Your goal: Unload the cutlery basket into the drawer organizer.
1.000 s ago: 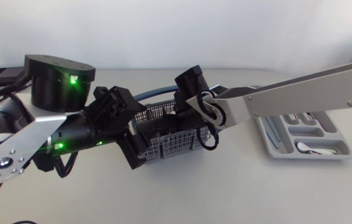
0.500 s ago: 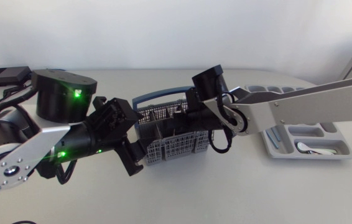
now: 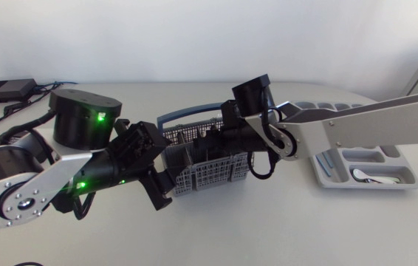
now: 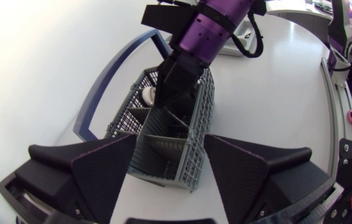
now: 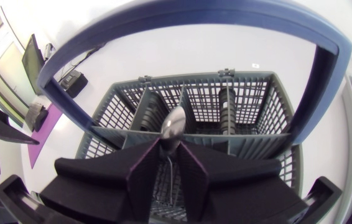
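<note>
The right gripper [image 5: 170, 148] is down inside the basket [image 5: 250, 106], its fingers nearly closed and pinching the stem of a spoon [image 5: 175, 126] from both sides. Only the spoon's bowl shows above the fingertips; the rest of the stem is hidden between and behind the fingers. Ahead of it two dark upright pieces stand in the far compartments, too dim to name. The blue handle [image 5: 194, 18] arches over the gripper.

The left gripper [image 4: 170, 142] is spread wide across one end of the basket, with a finger against each side wall, so it has hold of the basket itself. In this view the right gripper dips into a compartment near the middle and covers only part of what it holds. The pale, round thing beside its fingertips is the bowl of the spoon.

From the head view the basket stands on the table [image 3: 268, 229] near the middle, between the two arms, with both grippers at it and much of its top covered by them. The organizer [image 3: 408, 179] lies well apart towards the right. The right arm crosses over it and hides most of its compartments; in one that shows, a pale utensil [image 3: 368, 176] lies flat.
</note>
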